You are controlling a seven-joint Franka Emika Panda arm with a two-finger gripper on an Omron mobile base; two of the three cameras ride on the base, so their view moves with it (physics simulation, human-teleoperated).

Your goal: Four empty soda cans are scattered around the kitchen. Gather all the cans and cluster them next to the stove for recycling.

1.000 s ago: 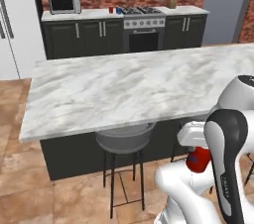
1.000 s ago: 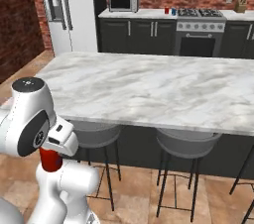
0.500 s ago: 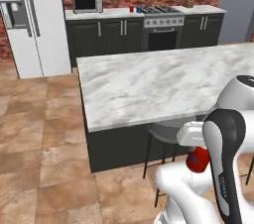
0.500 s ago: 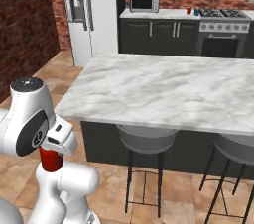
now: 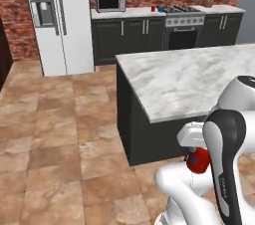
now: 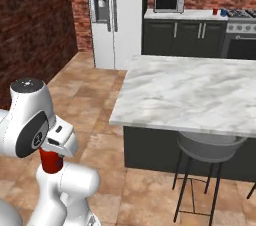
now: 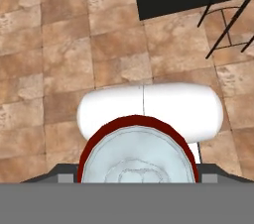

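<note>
- I had the small red cylindrical soda can with its silver top clamped in the two-finger gripper, tucked low against the arm, over the brown tiled floor and near the dark island.
- I judged the step in hand as carrying: drive the base to the far wall with the can kept upright and close in, then reach only once squared up beside the stainless steel gas stove.
- A small red can and a blue one already stood on the far white tabletop, just left of the stove, so I reckoned my can should go down beside them without knocking either.
- The white marble island tabletop with its dark base lay between me and the stove; the open floor to its left looked the freer route.
- A grey stool on thin black legs sat under the island's near edge.
- A white refrigerator and a grey microwave stood far left, off that path.
</note>
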